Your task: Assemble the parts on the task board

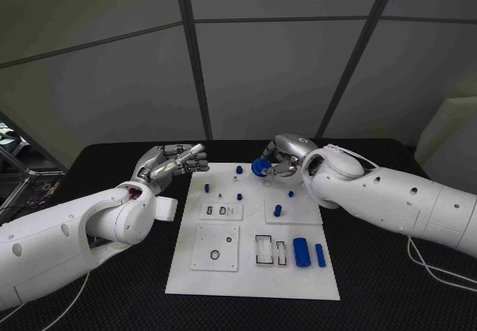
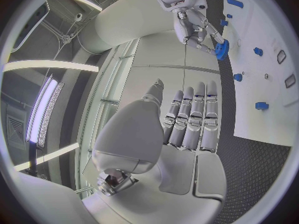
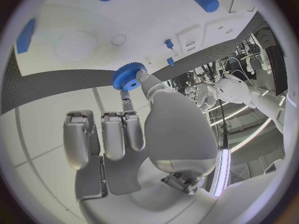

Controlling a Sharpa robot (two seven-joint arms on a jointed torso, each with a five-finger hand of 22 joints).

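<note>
Your right hand [image 1: 281, 160] pinches a blue gear [image 1: 260, 166] over the upper centre of the task board [image 1: 256, 279], not yet seated. Your left hand [image 1: 171, 162] hovers at the board's upper left edge, fingers straight and together, holding nothing. Several blue pegs [image 1: 240, 178] already stand in the upper board; two blue cylinders [image 1: 301, 252] at lower right remain loose, so expect most assembly still ahead.

Blue gear [image 1: 260, 166] above white task board [image 1: 254, 276]
</note>
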